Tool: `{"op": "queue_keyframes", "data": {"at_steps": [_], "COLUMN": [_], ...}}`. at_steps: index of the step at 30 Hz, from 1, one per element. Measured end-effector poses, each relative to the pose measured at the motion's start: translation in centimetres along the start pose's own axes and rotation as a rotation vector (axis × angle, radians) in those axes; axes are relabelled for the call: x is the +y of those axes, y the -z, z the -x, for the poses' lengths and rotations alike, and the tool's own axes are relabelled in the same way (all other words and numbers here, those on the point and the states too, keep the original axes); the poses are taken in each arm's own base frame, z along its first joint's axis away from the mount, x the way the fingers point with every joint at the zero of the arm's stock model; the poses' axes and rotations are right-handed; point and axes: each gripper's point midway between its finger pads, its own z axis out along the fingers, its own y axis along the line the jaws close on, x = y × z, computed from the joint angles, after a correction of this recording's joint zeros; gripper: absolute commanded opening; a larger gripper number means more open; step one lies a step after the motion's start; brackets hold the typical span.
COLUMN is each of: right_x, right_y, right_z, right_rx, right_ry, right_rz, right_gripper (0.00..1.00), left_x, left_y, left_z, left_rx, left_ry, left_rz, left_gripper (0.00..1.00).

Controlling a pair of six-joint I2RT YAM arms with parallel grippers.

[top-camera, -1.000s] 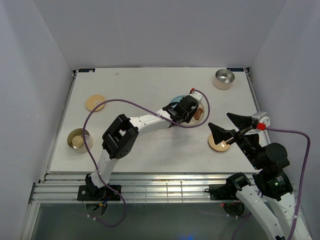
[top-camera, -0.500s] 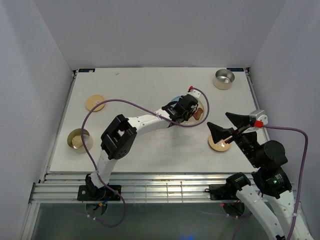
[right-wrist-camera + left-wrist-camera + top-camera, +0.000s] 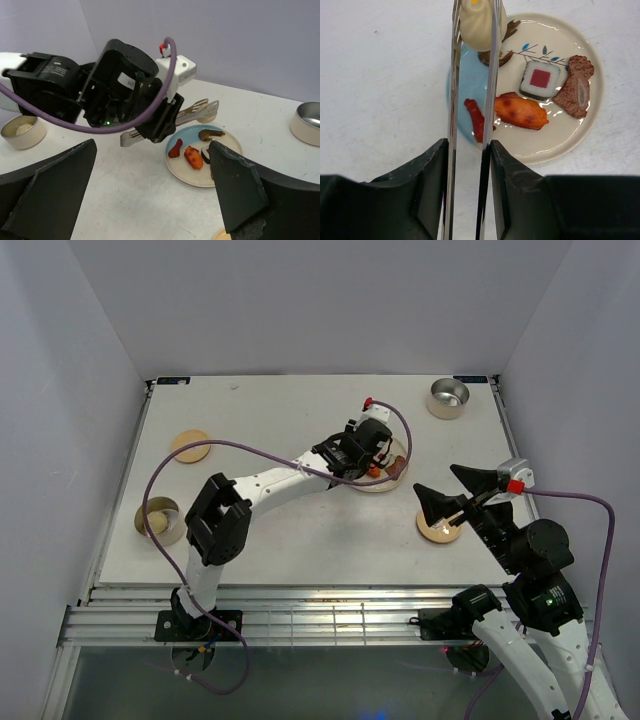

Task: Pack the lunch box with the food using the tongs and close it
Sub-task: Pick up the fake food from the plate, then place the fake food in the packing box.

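Silver metal tongs (image 3: 491,85), slim and two-armed, are gripped between the black fingers of the left claw (image 3: 468,150), which is closed partway on the two arms. A pale whitish dumpling (image 3: 476,22) is pinched between the tong tips, over the far left edge of a round blue-and-cream plate (image 3: 555,142). In the right wrist view the tong tips are seen raised above the plate.

On the plate lie the other pieces of food: a white-and-black sushi roll with a red centre (image 3: 540,79), an orange-red glazed piece (image 3: 521,112) near the middle, a thin red strip (image 3: 476,119) just beside it, a brown meaty piece (image 3: 576,86) at the right rim, and a dark brown piece (image 3: 495,55) partly hidden under the dumpling.

The plate is set right of centre on the white surface (image 3: 280,410). The right claw (image 3: 457,492) is held with its jaws spread wide and nothing between them, above a tan round disc (image 3: 438,528) near the right edge. A shiny steel bowl (image 3: 448,398) is placed at the far right corner. A second tan disc (image 3: 190,447) lies at the far left, and a round metal container (image 3: 160,520) holding something pale stands at the near left.
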Motion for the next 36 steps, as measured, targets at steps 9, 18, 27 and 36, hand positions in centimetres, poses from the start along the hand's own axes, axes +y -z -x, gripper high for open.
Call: {"op": "queue_keyframes", "data": {"at_steps": [9,18,27,36], "right_x": [0.3,1.4,2.0,2.9], "right_y": [0.0,-0.3,-0.3,0.0], "right_z": [-0.1,-0.6,-0.8,-0.7], "right_rx": [0.004,0.026,0.036,0.032], "right_ry": [-0.001,-0.008,-0.014,-0.018], "right_rz": [0.014,0.07,0.097,0.13], "right_gripper": [0.98,0.97,0.97,0.97], "left_x": [9.2,22.5,28.3,31.1], "left_y": [6.7,15.0,21.9,22.7], "left_z": [0.3,-7.6,-12.2,-19.7], "left_rx": [0.033,0.154,0.197,0.402], "left_ry": [0.179,0.474,0.683,0.722], "left_rz": [0.186,0.442,0.626,0.812], "left_gripper": [0.46,0.46,0.46,0.44]}}
